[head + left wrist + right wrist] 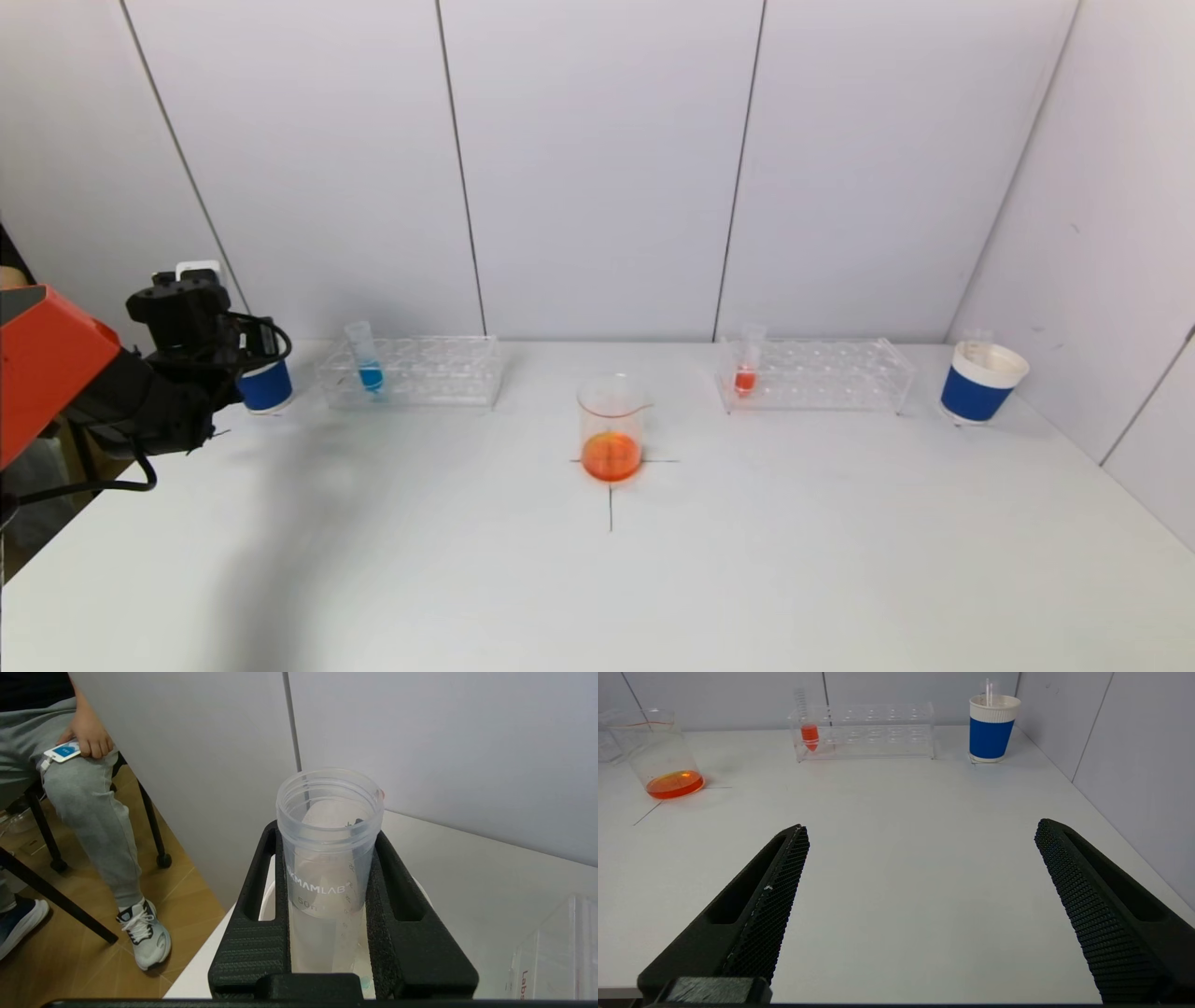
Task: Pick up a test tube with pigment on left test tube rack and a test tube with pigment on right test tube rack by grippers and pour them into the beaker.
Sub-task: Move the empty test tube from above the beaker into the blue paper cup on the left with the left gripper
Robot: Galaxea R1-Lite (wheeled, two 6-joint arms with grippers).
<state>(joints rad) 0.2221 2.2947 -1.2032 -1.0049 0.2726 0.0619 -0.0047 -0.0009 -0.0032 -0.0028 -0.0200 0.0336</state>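
Note:
My left gripper (238,359) is at the far left of the table, shut on a clear, empty test tube (327,868). It holds the tube upright over a blue paper cup (266,385), whose white rim (267,900) shows under the fingers. The left rack (439,371) holds a tube with blue pigment (366,362). The right rack (822,373) holds a tube with red pigment (747,366), which also shows in the right wrist view (809,733). The beaker (611,427) stands at the table's middle with orange liquid in it. My right gripper (922,826) is open and empty above bare table, out of the head view.
A second blue paper cup (982,383) stands at the far right, beside the right rack, with a clear tube in it. Grey wall panels close the back and right side. A seated person's legs (88,793) are beyond the table's left edge.

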